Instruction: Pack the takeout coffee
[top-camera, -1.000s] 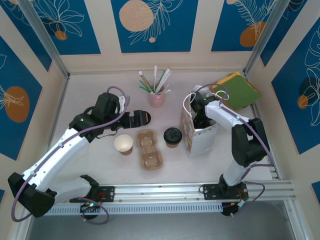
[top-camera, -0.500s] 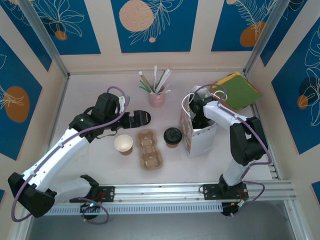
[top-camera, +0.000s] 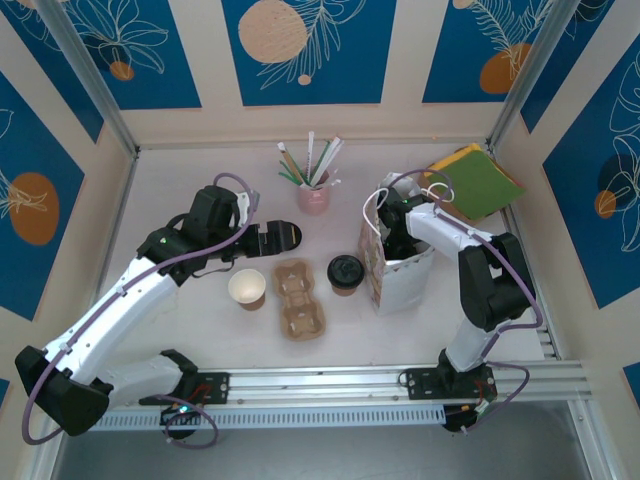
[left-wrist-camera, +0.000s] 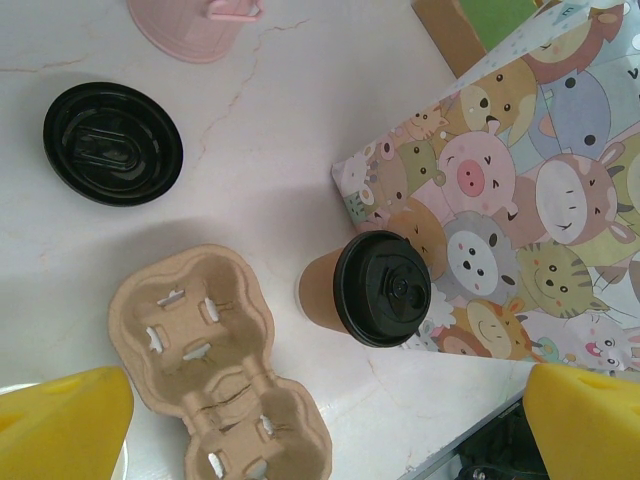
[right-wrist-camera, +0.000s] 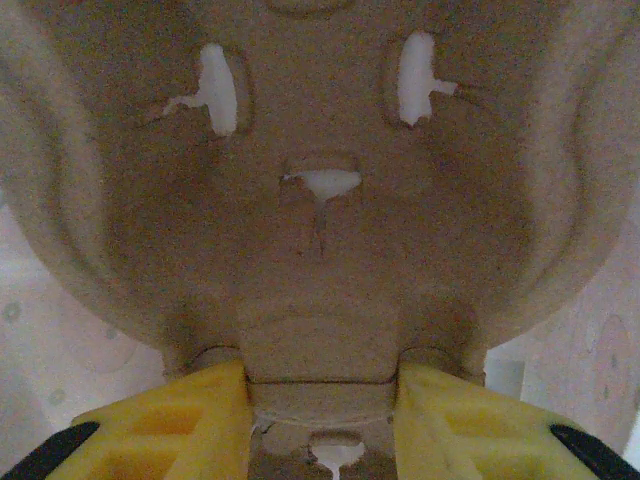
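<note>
I could read no writing. The bag (left-wrist-camera: 520, 170) carried only cartoon animals, pigs and bears among them, and the raised marks on the black lids were too small to make out.

I counted two cups, two black lids, two pulp trays and one bag. The takeout coffee (top-camera: 345, 272) stood upright on the tabletop (top-camera: 350, 335) with its lid on, between the tray (top-camera: 299, 298) and the bag. It was just beside the bag, but I could not tell whether they touched. The open cup (top-camera: 247, 288), pale inside, stood on the tray's other side. The loose lid (left-wrist-camera: 112, 143) lay flat beyond the tray, near the pink holder (top-camera: 313, 198) with its straws (top-camera: 312, 160).

My left claw (top-camera: 287, 236) hung wide open above the tabletop behind the tray, holding nothing. My right claw (right-wrist-camera: 322, 425) was down inside the bag, partly closed on the narrow middle bridge of the second tray (right-wrist-camera: 320, 250), with its yellow fingers (right-wrist-camera: 170, 430) pressed on either side of the bridge. The bag's wall stood between that claw and the coffee. Green and yellow sheets (top-camera: 478, 182) lay behind the bag, toward the far right corner.
</note>
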